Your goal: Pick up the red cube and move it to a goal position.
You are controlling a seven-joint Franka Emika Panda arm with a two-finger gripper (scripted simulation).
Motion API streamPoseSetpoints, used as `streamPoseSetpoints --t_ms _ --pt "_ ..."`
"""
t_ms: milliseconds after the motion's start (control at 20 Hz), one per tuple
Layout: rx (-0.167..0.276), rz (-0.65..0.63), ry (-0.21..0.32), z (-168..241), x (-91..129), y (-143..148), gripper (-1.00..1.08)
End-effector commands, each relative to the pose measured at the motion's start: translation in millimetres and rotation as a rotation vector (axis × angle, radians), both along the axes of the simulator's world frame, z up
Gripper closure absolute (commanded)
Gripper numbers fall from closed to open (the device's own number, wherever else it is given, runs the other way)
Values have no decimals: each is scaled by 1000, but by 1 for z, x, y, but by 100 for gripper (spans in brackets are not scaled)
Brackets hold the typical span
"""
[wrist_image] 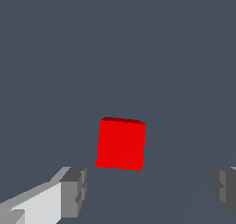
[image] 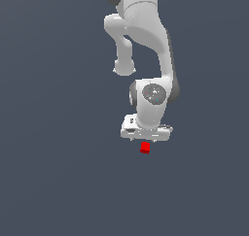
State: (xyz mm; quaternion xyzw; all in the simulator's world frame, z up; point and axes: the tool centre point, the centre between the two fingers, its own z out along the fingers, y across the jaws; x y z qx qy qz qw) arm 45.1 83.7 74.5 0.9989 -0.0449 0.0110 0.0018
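Note:
The red cube [image: 145, 148] is a small bright red block on the flat grey floor, just below the white gripper in the exterior view. In the wrist view the red cube [wrist_image: 120, 144] lies ahead of the gap between the two fingertips, nearer to one grey fingertip [wrist_image: 73, 191] than to the other. My gripper [wrist_image: 148, 191] is open and holds nothing; its jaws stand wide apart. In the exterior view the gripper [image: 146, 139] points down over the cube and its fingers are mostly hidden behind the hand.
The white arm [image: 146, 41] rises from the gripper toward the top of the exterior view. A plain dark grey surface [image: 53, 172] fills the rest of both views. No goal marker shows.

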Motion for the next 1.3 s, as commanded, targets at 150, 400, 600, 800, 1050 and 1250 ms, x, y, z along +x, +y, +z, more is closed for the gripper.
streamPoseSetpoints --t_ms 150,400,600,800,1050,1250 --pt "3 -58 13 -34 8 10 -92" --pt "5 -86 20 -50 13 15 -92" --pt "5 -95 22 -55 14 16 -92" --pt "6 -95 22 -55 15 16 108" --pt "6 -95 22 -55 15 16 108" --pt "6 -95 22 -54 14 16 108"
